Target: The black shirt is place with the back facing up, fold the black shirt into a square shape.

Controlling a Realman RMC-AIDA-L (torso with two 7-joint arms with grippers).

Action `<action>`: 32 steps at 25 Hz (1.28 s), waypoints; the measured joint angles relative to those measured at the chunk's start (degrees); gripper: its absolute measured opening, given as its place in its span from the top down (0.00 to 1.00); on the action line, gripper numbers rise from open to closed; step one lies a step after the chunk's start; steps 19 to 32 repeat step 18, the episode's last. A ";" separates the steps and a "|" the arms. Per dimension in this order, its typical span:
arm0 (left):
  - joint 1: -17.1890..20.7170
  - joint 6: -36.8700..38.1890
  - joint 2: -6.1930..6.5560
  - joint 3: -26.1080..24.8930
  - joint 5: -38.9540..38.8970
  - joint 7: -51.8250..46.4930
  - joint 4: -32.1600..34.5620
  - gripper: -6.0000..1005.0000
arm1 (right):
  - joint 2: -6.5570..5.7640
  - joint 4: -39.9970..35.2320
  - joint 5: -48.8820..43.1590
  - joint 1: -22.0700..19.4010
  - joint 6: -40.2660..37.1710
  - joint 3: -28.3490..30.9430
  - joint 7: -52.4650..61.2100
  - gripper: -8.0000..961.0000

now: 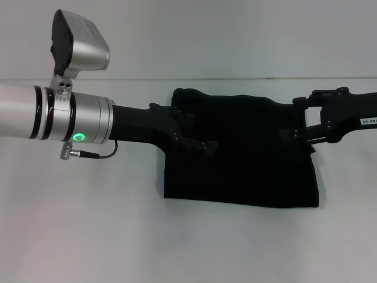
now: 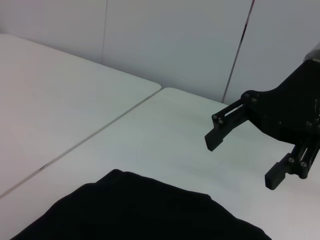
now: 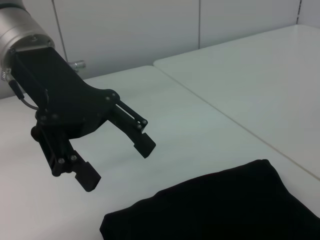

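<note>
Both pincers spread — left pincer point(image 3: 117, 162), right pincer point(image 2: 243, 160) — seemingly above folded black shirt point(image 1: 247, 153); no lettering visible

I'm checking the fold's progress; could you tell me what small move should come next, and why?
Probably draw both arms back: the shirt already lies as a rough square, and the left gripper and right gripper hover open above it, holding nothing.

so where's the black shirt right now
In the head view the black shirt lies folded on the white table, right of centre, between the open left gripper and open right gripper.
</note>
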 joint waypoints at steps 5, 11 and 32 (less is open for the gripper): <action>0.47 0.09 -0.05 -0.21 0.05 0.12 0.02 0.10 | -0.44 0.18 -0.03 -0.43 0.00 -0.02 0.38 0.04; 0.64 0.78 -0.05 -0.48 0.08 -0.03 0.06 0.10 | -0.59 -0.01 -0.04 -1.13 -0.01 0.37 0.55 0.04; 0.68 1.27 -0.05 -0.58 -0.27 -0.37 0.06 0.09 | -0.79 -0.06 -0.04 -1.44 -0.01 0.40 0.60 0.04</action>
